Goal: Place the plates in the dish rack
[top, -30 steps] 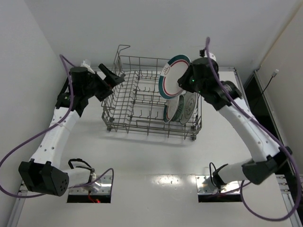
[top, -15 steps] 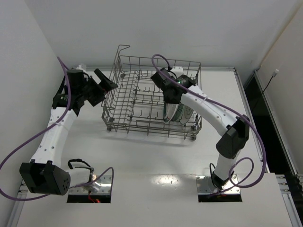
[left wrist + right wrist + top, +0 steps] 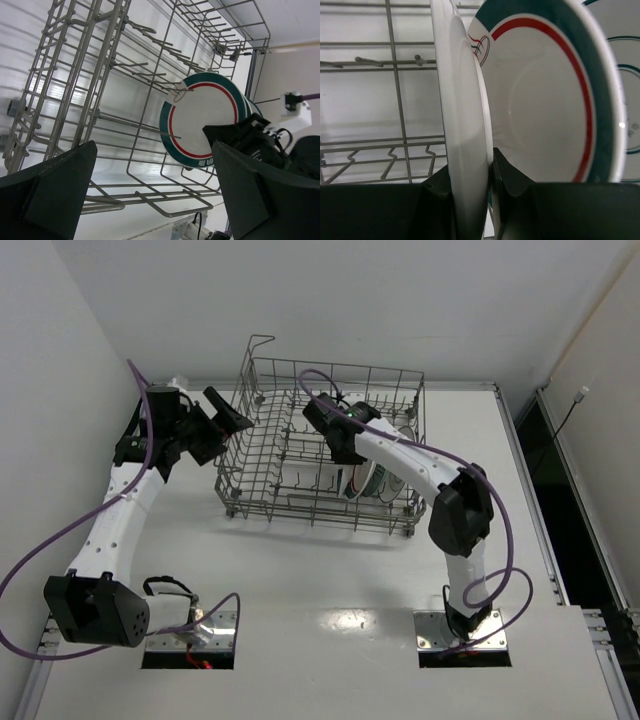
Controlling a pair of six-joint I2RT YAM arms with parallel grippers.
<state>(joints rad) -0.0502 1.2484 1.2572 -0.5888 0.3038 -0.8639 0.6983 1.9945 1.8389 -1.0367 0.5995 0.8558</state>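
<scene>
The dish rack (image 3: 330,368) is a grey wire basket at the back middle of the table. Plates (image 3: 383,478) stand on edge in its right end. My right gripper (image 3: 345,445) reaches down inside the rack and is shut on the rim of a white plate (image 3: 465,115), seen edge-on. Close behind it stands a second plate (image 3: 545,100) with a green-and-red band, and beyond that a pale patterned one (image 3: 627,100). The left wrist view shows the held plate's banded face (image 3: 202,125) among the tines. My left gripper (image 3: 232,412) hangs open just outside the rack's left wall.
A raised wire handle loop (image 3: 258,341) sticks up at the rack's back left corner. Upright tines (image 3: 150,75) fill the rack's left and middle rows. White walls close in on the left and behind. A purple cable (image 3: 330,380) loops over the right arm.
The right arm has swung from above the rack's right end down into the rack, lowering its plate in front of the standing ones. The left arm has barely moved.
</scene>
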